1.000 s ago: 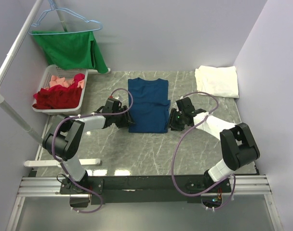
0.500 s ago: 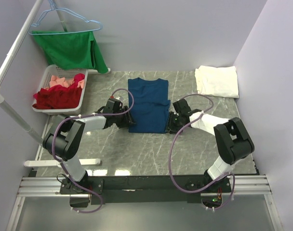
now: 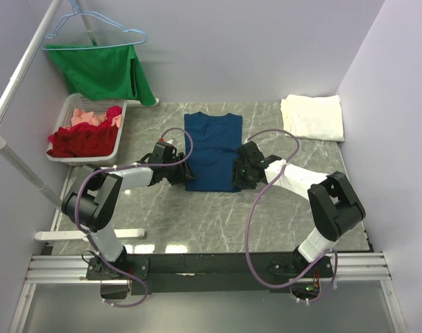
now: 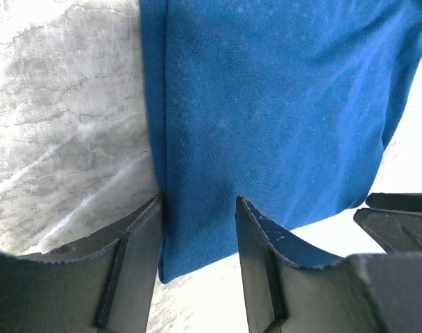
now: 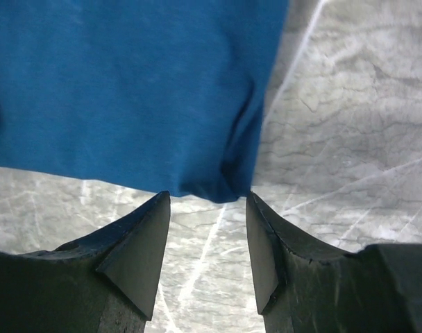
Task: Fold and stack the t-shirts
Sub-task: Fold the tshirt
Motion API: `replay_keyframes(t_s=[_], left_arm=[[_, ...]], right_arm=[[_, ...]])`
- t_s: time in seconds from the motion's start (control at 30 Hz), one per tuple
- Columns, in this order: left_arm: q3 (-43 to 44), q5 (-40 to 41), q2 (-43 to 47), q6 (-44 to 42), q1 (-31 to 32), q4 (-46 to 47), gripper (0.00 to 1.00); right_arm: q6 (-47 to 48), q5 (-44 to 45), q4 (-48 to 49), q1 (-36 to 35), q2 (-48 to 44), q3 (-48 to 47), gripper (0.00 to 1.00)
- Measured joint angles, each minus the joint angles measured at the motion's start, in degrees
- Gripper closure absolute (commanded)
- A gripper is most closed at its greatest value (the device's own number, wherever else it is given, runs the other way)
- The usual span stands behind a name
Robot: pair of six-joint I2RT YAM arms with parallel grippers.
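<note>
Navy blue t-shirt (image 3: 212, 149) is lying flat in the middle of the desk (image 3: 218, 215), collar at the far end and hem toward the arms. Around it there's a white basket (image 3: 67, 114) of red and pink clothes at the far left. Above that, a green garment (image 3: 100, 69) hangs on a blue hanger (image 3: 93, 24) off a white rail (image 3: 20, 80). The white t-shirt (image 3: 312, 116) is folded at the far right corner, well apart from the blue one.

The only things crowding the blue shirt are the arms. The left end effector (image 3: 185, 177) is at its near left corner and the right end effector (image 3: 237, 179) at its near right one. Both are about half open, a finger on either side of their corner in the wrist views, not pinching the cloth.

The shirt itself reads as a narrow rectangle. It looks like the sleeves are tucked in, though I can't be sure from overhead. It's mostly smooth, with a soft crease by the near right corner and a doubled edge along the left.

The desk is grey marble-look with white veins, and there are pale lilac walls on three sides.
</note>
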State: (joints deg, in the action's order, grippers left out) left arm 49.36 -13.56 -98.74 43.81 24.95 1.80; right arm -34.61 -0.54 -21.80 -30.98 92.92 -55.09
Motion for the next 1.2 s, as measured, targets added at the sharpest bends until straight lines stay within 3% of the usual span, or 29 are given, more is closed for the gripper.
replay_keyframes(t_s=[0.47, 0.73, 1.07, 1.2], left_arm=[[-0.2, 0.0, 0.0, 0.0, 0.0, 0.2, 0.49], [-0.9, 0.2, 0.5, 0.0, 0.0, 0.4, 0.51], [-3.4, 1.2, 4.2, 0.3, 0.5, -3.5, 0.51], [-3.9, 1.2, 4.4, 0.5, 0.5, -3.3, 0.57]], right_arm=[[-0.1, 1.8, 0.0, -0.4, 4.5, -1.2, 0.47], [-0.5, 1.1, 1.6, -0.3, 5.1, -1.1, 0.65], [-1.5, 1.0, 2.1, -0.2, 5.5, -1.1, 0.66], [-1.8, 0.9, 2.4, -0.2, 5.6, -1.1, 0.68]])
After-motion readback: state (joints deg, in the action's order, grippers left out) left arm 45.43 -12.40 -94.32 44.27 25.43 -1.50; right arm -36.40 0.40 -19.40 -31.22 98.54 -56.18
